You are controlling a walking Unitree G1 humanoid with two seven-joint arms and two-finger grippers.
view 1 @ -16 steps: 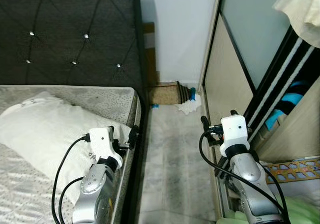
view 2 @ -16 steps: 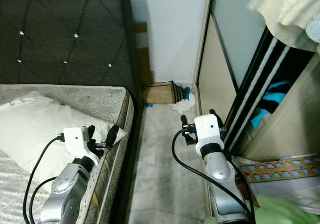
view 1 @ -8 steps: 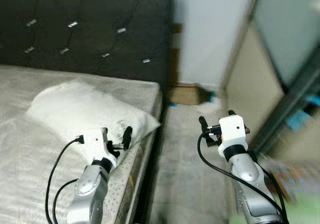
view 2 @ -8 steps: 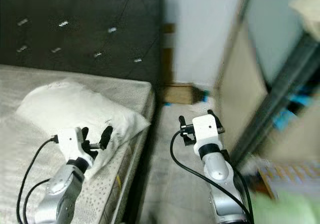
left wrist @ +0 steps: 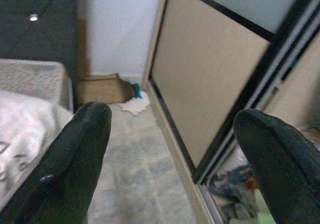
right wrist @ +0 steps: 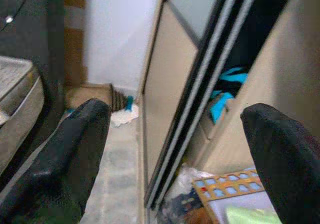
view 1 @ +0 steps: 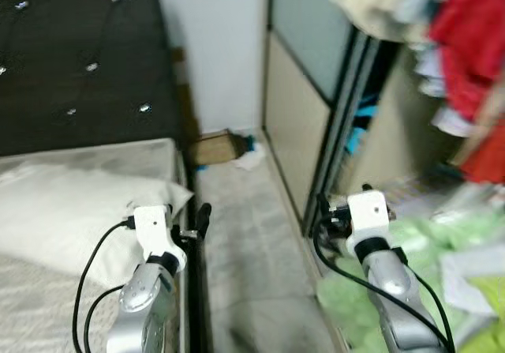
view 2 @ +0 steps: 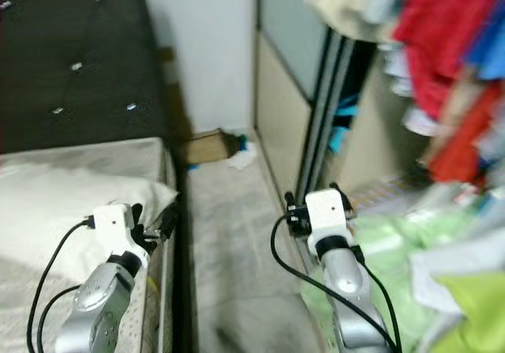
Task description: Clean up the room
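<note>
Left eye view: white rag (view 1: pixel 249 160) lies on the floor (view 1: pixel 245 242) at twelve o'clock; both empty pincers, left pincer (view 1: pixel 193 223) and right pincer (view 1: pixel 341 204), gape apart, roughly equidistant.

My two arms are silver, each with a white wrist block (view 1: pixel 153 225), looping black cables (view 1: pixel 88 282) and black fingers (left wrist: pixel 75 164).

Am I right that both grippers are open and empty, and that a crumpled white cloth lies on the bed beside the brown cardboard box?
Not quite: the crumpled white cloth lies on the floor, not the bed, beside the brown cardboard box, as the left wrist view shows. The left gripper and right gripper are indeed open and empty.
</note>
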